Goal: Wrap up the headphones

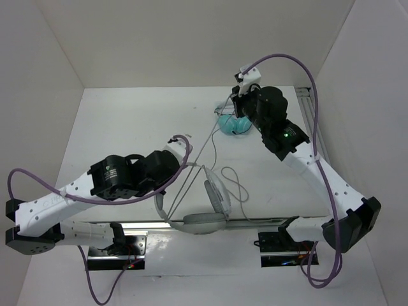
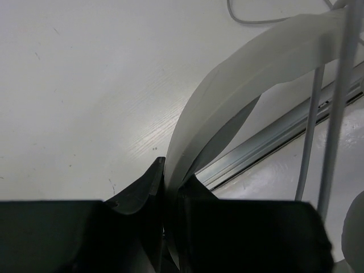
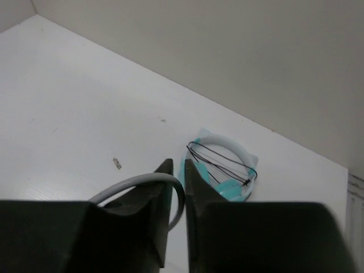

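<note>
Close to the middle of the counter's near edge: the large white headphones, one grey-padded ear cup low by the metal rail along that edge, the other above it and turned on edge. Cannot tell whether the lower cup touches the rail.

Clamped on the wide pale headband by the left fingers, closed tight against both faces of the band with no gap showing. In the left wrist view, band arching up and away to the right, with the rail behind it.

From the headphones, thin pale strands of cable stretched straight toward the far right corner of the counter. More of it lying slack in loops on the counter, just right of the ear cups.

Pinched between the right fingers, nearly shut: a curved bit of that same grey cable, bending over the left-hand side of the pair in the right wrist view. Held up near the far edge, right of centre.

Below and just beyond those fingers, lying flat on the counter near the far right corner: smaller teal headphones with a white band and a thin dark cord wound across it. Well apart from the white pair at the near edge.
</note>
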Controlling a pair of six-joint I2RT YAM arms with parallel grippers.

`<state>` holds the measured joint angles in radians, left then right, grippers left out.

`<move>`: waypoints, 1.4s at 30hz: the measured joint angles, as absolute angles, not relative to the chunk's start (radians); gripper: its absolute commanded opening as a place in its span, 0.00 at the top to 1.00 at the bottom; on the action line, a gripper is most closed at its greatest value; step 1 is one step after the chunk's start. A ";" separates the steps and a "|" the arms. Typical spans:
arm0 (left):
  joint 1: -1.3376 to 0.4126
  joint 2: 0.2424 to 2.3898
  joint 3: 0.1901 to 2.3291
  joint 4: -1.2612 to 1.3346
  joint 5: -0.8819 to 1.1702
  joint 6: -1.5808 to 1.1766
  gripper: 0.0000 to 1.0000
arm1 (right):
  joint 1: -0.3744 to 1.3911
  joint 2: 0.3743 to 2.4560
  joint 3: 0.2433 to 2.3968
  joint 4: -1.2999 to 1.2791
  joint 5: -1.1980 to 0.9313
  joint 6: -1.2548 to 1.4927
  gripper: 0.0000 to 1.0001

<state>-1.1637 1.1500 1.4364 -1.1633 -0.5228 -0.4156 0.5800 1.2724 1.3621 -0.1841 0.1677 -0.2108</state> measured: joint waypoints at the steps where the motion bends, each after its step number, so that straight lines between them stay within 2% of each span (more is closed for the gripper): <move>1: -1.164 1.149 1.444 -1.171 -0.523 -0.416 1.00 | 0.562 1.273 1.348 -0.163 0.132 -0.192 0.93; 2: -1.164 1.149 1.456 -1.179 -0.524 -0.418 1.00 | 0.556 1.273 1.329 -0.140 0.101 -0.172 1.00; 12: -1.164 1.147 1.632 -1.249 -0.527 -0.425 1.00 | 0.568 1.325 1.032 0.120 -0.007 -0.022 1.00; 23: -1.162 1.194 1.751 -1.323 -0.599 -0.485 1.00 | 0.520 1.354 0.923 0.365 -0.144 0.121 1.00; 29: -1.162 1.199 1.861 -1.316 -0.678 -0.589 1.00 | 0.600 1.396 0.776 0.588 -0.340 0.192 0.94; 38: -1.162 1.199 1.878 -1.320 -0.722 -0.693 1.00 | 0.691 1.649 0.838 0.880 -0.442 0.297 0.89; 42: -1.163 1.196 1.892 -1.331 -0.778 -0.749 1.00 | 0.703 1.769 0.867 1.038 -0.477 0.381 0.80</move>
